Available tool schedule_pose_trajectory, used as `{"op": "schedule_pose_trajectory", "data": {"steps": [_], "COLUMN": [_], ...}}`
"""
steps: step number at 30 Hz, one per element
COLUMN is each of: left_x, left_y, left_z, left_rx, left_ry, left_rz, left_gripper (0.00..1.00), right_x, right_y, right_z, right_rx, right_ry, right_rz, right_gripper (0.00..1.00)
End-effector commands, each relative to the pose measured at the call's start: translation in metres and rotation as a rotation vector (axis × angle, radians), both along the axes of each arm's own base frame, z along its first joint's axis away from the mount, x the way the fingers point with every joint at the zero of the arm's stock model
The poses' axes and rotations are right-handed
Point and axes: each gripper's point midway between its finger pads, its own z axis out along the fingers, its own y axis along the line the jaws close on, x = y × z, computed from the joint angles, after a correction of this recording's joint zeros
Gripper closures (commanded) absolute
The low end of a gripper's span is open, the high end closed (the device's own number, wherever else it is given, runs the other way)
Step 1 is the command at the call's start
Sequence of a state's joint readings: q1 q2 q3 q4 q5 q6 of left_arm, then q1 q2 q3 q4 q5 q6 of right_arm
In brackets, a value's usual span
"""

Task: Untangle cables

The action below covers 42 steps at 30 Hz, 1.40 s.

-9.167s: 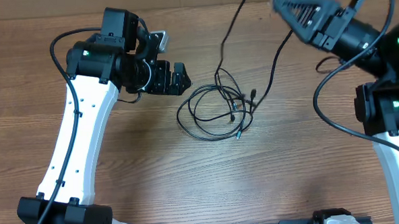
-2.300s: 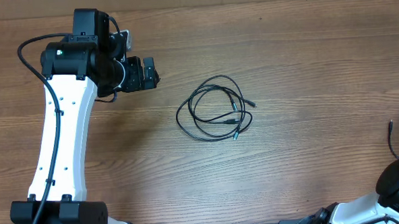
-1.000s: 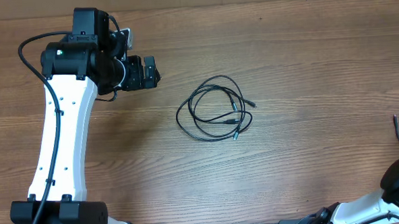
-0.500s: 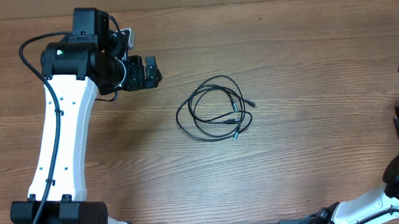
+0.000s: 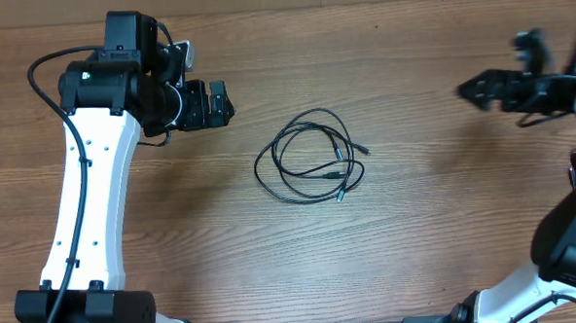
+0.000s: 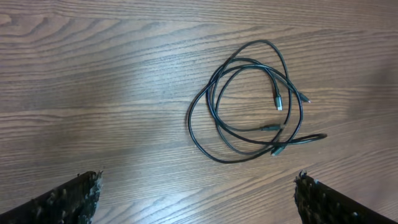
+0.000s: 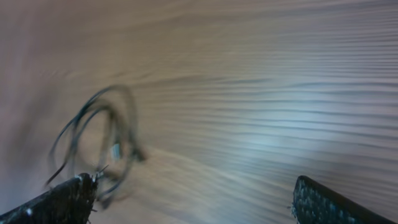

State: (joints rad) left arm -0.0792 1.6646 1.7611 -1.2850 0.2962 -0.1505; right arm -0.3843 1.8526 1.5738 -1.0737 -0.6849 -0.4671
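Wood worktop: cables coiled at centre, untouched. Left jaws wide apart, empty, near the coil's upper left. Right jaws wide apart, empty, well off to the right. Best bet: pin outer loop with left, pinch one loose plug with right, draw outward slowly. One strand only per grab.

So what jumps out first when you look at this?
A loose tangle of thin black cables lies in the middle of the wooden table. The left claw, on a big white arm, points at it with jaws open. The right claw, blurred, hangs open near the right edge.
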Motion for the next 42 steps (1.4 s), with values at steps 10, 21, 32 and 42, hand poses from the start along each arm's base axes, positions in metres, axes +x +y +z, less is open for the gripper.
{"op": "schedule_pose_trajectory", "data": {"steps": [10,21,32,42], "left_x": [0.000,0.000,0.000,0.000], "left_y": [-0.004,-0.004,-0.004,-0.004], "left_z": [0.014,0.014,0.014,0.014], "left_rx": [-0.006,-0.006,-0.006,-0.006], "left_ry": [-0.045,-0.045,-0.045,-0.045], "left_rz": [-0.021,-0.021,-0.021,-0.021], "left_gripper": [0.00,0.00,0.00,0.00], "right_x": [-0.059,-0.089,-0.120,-0.101], "right_y": [0.175,0.212,0.234,0.239], "right_z": [-0.021,-0.023,-0.101,-0.080], "right_rx": [-0.153,-0.131,-0.143,-0.129], "right_ry": [0.055,0.076,0.039,0.072], "right_rz": [0.653,0.825,0.942,0.825], "right_gripper": [0.04,0.05,0.11,0.96]}}
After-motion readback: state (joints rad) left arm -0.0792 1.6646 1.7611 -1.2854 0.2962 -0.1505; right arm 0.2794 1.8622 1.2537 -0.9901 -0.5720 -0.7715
